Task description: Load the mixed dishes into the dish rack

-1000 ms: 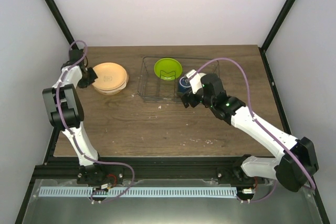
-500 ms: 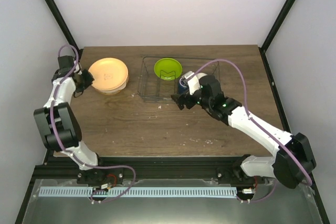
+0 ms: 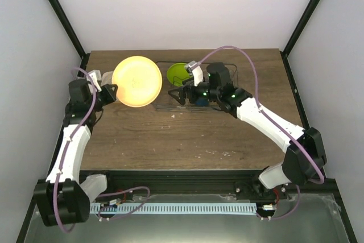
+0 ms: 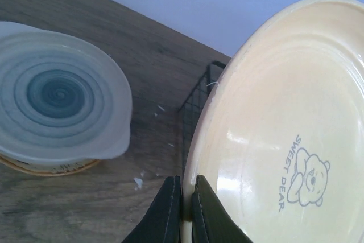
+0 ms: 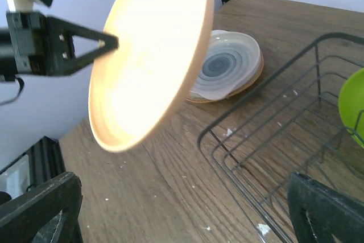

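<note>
In the top view the lifted peach-orange plate (image 3: 136, 81) hides nearly all of the translucent whitish dish with a ringed centre, which lies stacked on another dish. The right arm covers most of the dark blue mug (image 3: 199, 99) and part of the lime-green plate (image 3: 177, 72) inside the dish rack (image 5: 256, 135). The left claw (image 4: 185, 209) is pressed together on the peach-orange plate's lower rim, holding it tilted just left of the rack, while the right claw (image 5: 183, 181) is spread wide and holds nothing, its fingers cut off at its view's bottom corners.
</note>
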